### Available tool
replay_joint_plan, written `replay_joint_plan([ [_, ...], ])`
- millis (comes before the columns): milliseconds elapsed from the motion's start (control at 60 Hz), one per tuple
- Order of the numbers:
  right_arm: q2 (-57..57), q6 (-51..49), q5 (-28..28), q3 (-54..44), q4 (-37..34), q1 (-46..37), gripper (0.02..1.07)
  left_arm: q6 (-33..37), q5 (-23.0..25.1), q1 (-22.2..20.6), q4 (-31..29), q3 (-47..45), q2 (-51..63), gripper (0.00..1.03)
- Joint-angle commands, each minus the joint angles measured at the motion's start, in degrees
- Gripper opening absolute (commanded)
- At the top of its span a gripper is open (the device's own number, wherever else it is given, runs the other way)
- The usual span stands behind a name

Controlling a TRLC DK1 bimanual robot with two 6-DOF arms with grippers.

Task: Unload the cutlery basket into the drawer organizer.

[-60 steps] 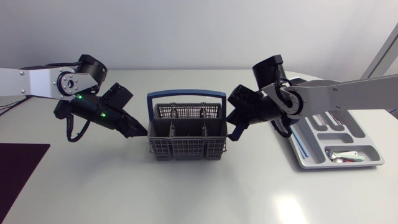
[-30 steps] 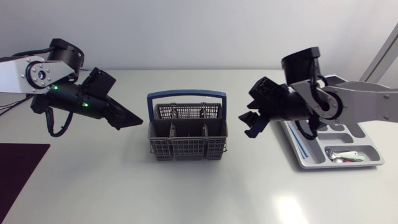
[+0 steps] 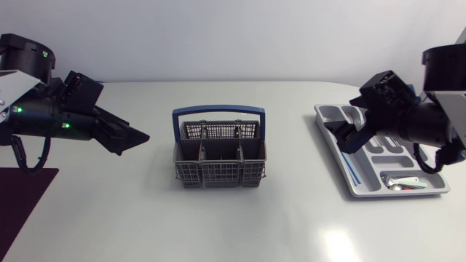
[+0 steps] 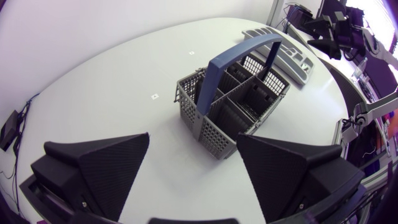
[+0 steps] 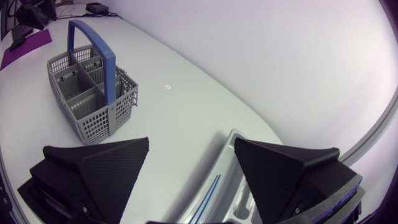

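Between my left claw (image 3: 137, 138) and right claw (image 3: 346, 140), both spread wide and holding nothing, the basket (image 3: 218, 164) stands seemingly empty, its cutlery (image 3: 399, 182) probably already in the organizer (image 3: 329, 116).

The cutlery basket (image 3: 219, 153) is spanned along its middle by an upright blue handle (image 3: 218, 111), so its compartments are left open from above only on either side of that arch. Broad stretches of bare table (image 3: 298, 211) are seen to the basket's left, right and front. The left gripper (image 3: 135, 142) is held well apart from it, and the right gripper (image 3: 348, 138) over the drawer organizer (image 3: 393, 193), whose basket-side end is partly covered.
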Motion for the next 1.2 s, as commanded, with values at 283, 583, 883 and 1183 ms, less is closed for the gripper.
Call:
replay_joint_plan([
  [283, -18.54, 6.30, 3.06, -9.93, 1.21, -3.63, 1.03, -4.80, -6.99, 1.43, 7.40, -10.09, -19.22, 1.00],
  [583, -33.16, 8.60, 6.05, -17.64, 0.62, -4.11, 1.03, -11.04, -8.84, 2.49, 15.40, -19.23, -31.26, 1.00],
  [883, -42.69, 16.95, 7.14, -26.49, 4.02, -4.58, 1.03, -14.12, -13.76, 3.02, 21.91, -27.93, -39.79, 1.00],
  [1183, -53.40, 26.34, 8.36, -36.44, 7.84, -5.11, 1.03, -18.68, -19.06, 2.40, 26.00, -37.89, -50.36, 0.99],
])
